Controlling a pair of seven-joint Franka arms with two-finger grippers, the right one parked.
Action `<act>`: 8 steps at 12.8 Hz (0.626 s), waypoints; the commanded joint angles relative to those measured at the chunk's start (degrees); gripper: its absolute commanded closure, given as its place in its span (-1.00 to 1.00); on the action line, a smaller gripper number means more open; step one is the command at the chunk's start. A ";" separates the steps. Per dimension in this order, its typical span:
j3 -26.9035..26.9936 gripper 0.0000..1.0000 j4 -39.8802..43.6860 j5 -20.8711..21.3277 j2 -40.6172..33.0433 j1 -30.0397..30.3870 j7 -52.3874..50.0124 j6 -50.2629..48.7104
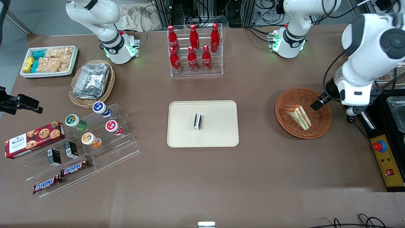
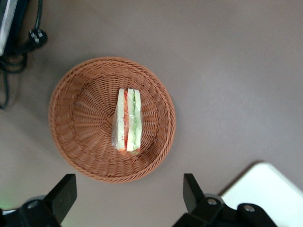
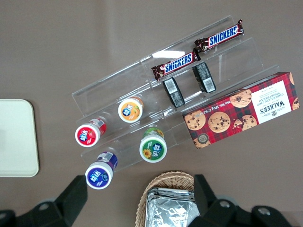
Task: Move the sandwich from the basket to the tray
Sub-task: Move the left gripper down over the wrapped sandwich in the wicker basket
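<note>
The sandwich (image 1: 299,116), a white-bread wedge with green, red and orange layers, lies in the round orange-brown basket (image 1: 320,123) toward the working arm's end of the table. My gripper (image 1: 320,102) hangs above the basket's rim, apart from the sandwich. In the left wrist view the sandwich (image 2: 128,120) lies on its side in the middle of the basket (image 2: 80,118). There my gripper (image 2: 129,194) is open with only bare table between its fingers. The cream tray (image 1: 218,129) lies at the table's middle with a small black-and-white packet (image 1: 197,121) on it; a corner of the tray (image 2: 267,189) shows beside the gripper.
A yellow control box with a red button (image 1: 379,146) and a black appliance (image 1: 395,110) stand close to the basket at the table's edge. A rack of red bottles (image 1: 193,50) stands farther from the camera than the tray. Snack displays (image 1: 88,139) fill the parked arm's end.
</note>
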 commanded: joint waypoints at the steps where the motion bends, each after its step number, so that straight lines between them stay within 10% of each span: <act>1: -0.18 -1.00 -11.10 1.06 -3.39 0.00 -4.65 8.94; 8: 0.34 -1.00 -23.76 4.05 0.03 1.14 -5.53 25.45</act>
